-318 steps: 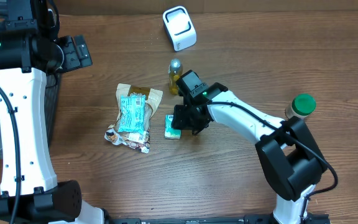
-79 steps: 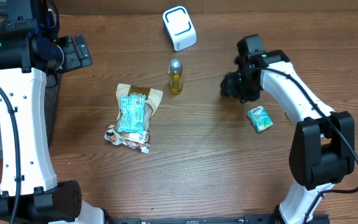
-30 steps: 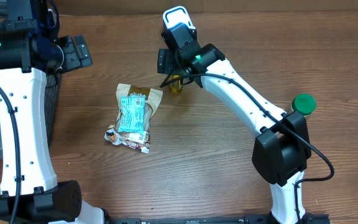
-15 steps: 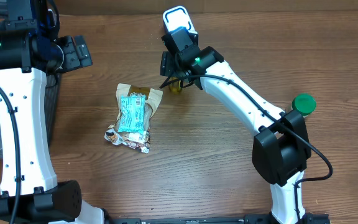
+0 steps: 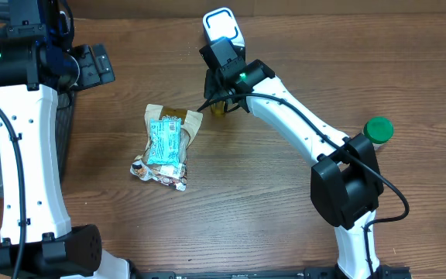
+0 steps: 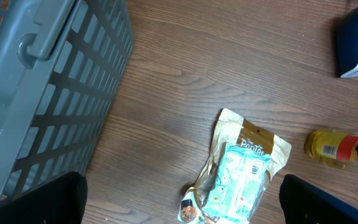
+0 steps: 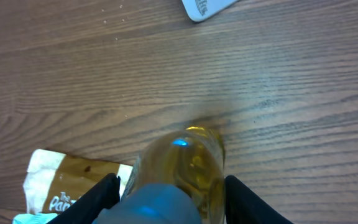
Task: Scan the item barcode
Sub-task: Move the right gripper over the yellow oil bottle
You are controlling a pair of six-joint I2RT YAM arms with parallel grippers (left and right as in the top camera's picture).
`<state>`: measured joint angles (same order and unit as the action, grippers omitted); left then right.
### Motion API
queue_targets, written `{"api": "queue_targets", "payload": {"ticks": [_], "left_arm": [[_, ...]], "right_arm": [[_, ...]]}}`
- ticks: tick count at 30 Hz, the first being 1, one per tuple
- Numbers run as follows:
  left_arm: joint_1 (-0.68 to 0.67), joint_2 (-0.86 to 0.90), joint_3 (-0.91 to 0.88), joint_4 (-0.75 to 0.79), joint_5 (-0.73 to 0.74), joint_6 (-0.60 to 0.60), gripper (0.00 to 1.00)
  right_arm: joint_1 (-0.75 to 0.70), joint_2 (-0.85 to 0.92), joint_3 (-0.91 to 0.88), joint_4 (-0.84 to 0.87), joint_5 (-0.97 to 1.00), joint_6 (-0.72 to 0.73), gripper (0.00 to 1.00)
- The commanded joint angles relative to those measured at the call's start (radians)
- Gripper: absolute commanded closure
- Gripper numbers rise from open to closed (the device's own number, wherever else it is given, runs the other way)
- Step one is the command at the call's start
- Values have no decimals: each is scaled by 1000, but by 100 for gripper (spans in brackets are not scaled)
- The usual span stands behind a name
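A small bottle of yellow liquid with a silver cap (image 7: 179, 168) stands upright on the wooden table, just below the white barcode scanner with blue trim (image 5: 221, 27). My right gripper (image 7: 173, 202) is down over the bottle, with a black finger at each side, closing on it. In the overhead view only the bottle's lower edge (image 5: 218, 109) shows under the right wrist. In the left wrist view the bottle (image 6: 334, 148) appears at the right. My left gripper (image 6: 179, 202) hangs wide open and empty high over the table's left side.
A crumpled snack bag with a teal label (image 5: 165, 143) lies left of the bottle. A green-capped jar (image 5: 378, 129) stands at the right by the right arm's base. A grey slatted basket (image 6: 42, 81) fills the left edge.
My right gripper's fingers are a little wider apart than before, and the wrist has moved over to the bottle and turned. The left arm has not moved.
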<state>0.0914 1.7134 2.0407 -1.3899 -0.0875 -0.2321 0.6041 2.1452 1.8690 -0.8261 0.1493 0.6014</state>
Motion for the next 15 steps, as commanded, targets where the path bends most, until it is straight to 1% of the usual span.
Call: {"api": "queue_targets", "payload": {"ticks": [1, 6, 8, 15], "left_arm": [[-6, 10, 2, 3, -5, 5, 0], [-7, 10, 2, 3, -5, 5, 0], [-7, 10, 2, 3, -5, 5, 0], [-7, 11, 2, 3, -5, 5, 0]], "right_arm": [[3, 7, -3, -14, 14, -7, 51], [-10, -40, -2, -65, 15, -7, 56], [-21, -81, -2, -92, 14, -7, 62], [-25, -126, -2, -145, 14, -7, 62]]}}
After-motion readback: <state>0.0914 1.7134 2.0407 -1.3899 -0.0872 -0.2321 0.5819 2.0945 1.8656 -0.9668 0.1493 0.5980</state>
